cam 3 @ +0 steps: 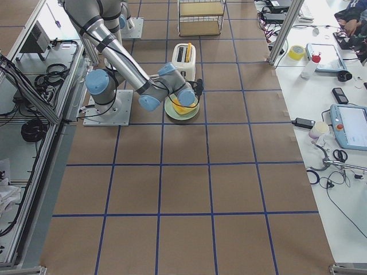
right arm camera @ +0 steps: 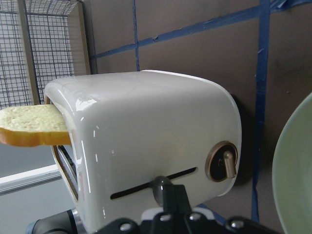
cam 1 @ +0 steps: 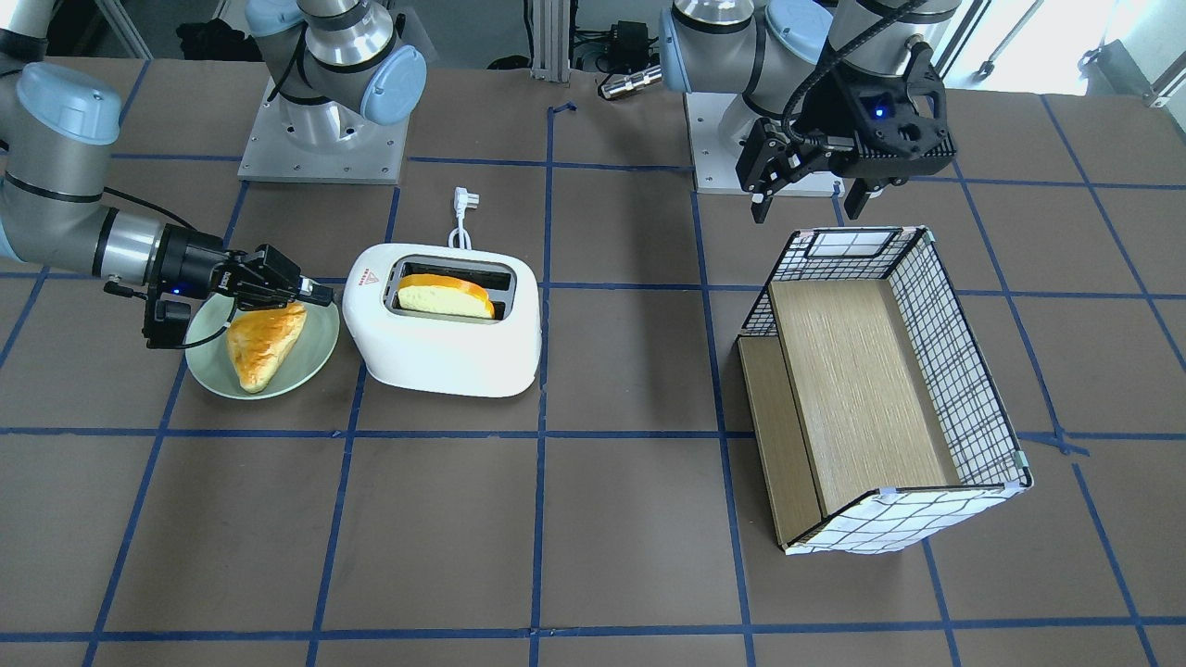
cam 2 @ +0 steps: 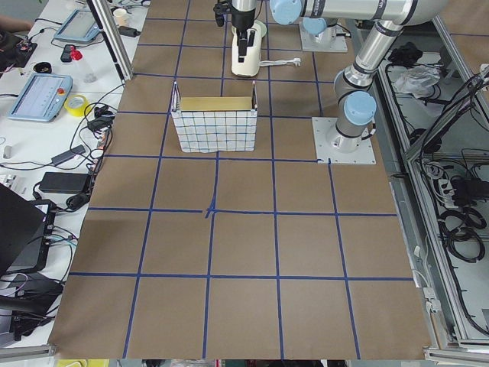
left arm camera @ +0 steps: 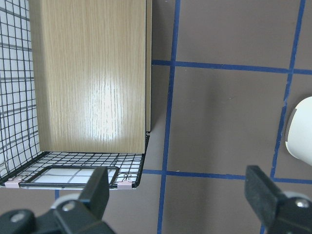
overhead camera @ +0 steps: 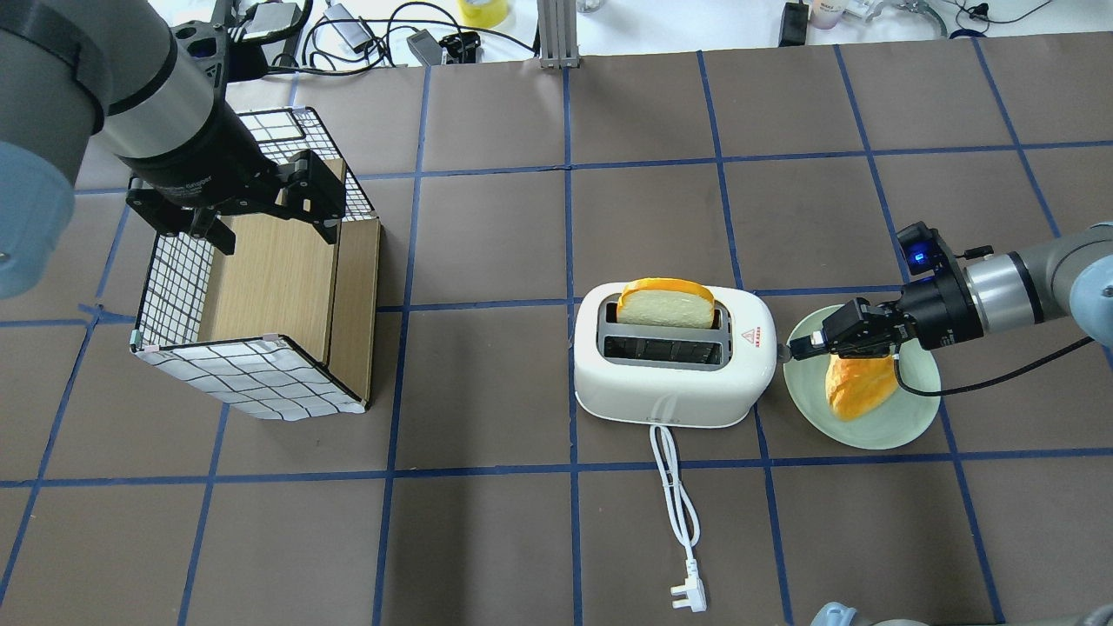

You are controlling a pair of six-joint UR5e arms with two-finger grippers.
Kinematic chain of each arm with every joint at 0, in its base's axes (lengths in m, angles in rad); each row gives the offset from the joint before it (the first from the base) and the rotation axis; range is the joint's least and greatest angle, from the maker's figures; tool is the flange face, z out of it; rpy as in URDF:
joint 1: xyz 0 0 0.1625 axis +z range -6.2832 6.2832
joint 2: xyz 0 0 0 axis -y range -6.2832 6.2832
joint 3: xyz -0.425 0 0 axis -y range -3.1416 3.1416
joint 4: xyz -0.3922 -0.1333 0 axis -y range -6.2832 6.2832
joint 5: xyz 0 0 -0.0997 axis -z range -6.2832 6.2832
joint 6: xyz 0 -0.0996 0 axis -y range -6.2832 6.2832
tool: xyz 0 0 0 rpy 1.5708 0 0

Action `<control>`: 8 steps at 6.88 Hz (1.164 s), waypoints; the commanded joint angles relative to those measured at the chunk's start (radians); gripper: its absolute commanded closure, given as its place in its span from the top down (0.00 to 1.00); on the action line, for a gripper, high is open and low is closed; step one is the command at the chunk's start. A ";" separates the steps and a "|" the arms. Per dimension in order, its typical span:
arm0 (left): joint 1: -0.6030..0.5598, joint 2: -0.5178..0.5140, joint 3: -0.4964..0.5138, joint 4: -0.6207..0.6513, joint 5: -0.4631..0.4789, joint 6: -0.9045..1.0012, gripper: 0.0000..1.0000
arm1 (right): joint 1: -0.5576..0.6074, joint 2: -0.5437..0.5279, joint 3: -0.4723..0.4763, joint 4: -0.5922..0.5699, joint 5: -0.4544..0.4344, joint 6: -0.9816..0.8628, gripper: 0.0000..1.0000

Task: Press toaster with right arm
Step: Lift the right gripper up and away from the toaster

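Brown table (overhead camera: 487,539), blue tape grid, cables and bench gear beyond its far edge.

**Toaster** (overhead camera: 669,396). White, glossy, two slots. It stands near the table's centre with its cord (overhead camera: 674,478) trailing toward the robot. One slice (overhead camera: 665,303) stands proud of the slot farther from the robot. The end face, seen from the right wrist, carries a lever (right arm camera: 161,187) in a long slot and a round dial (right arm camera: 222,163).

**Handling (judged).** Probably a light, hollow shell with a slick skin, so it is likely to skid or tip under a sideways shove. Do not grasp the body. Bear on the lever knob only, pushing straight along its slot, and expect spring resistance.

**Right gripper** (overhead camera: 800,352). Fingers are pressed together and hold nothing. It reaches low over the plate (overhead camera: 904,417) and its pastry (overhead camera: 856,382), with its tips at the toaster's end face, right by the lever (contact cannot be told).

**Left gripper** (cam 1: 808,204). Fingers are spread wide and empty. It hangs above the basket's (overhead camera: 252,382) rim, well apart from the toaster.
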State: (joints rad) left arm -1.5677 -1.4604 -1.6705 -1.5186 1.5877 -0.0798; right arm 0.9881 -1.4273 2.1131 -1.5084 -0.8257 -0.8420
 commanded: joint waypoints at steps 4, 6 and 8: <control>0.000 0.000 0.000 0.000 0.000 0.000 1.00 | 0.134 -0.114 -0.321 0.092 -0.223 0.442 0.00; 0.000 0.000 0.000 0.000 0.000 0.000 1.00 | 0.274 -0.127 -0.524 0.149 -0.416 0.674 0.00; 0.000 0.000 0.000 0.000 0.000 0.000 1.00 | 0.416 -0.125 -0.622 0.175 -0.542 0.893 0.00</control>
State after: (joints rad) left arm -1.5678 -1.4603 -1.6705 -1.5187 1.5876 -0.0797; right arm 1.3165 -1.5521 1.5455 -1.3451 -1.2832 -0.0775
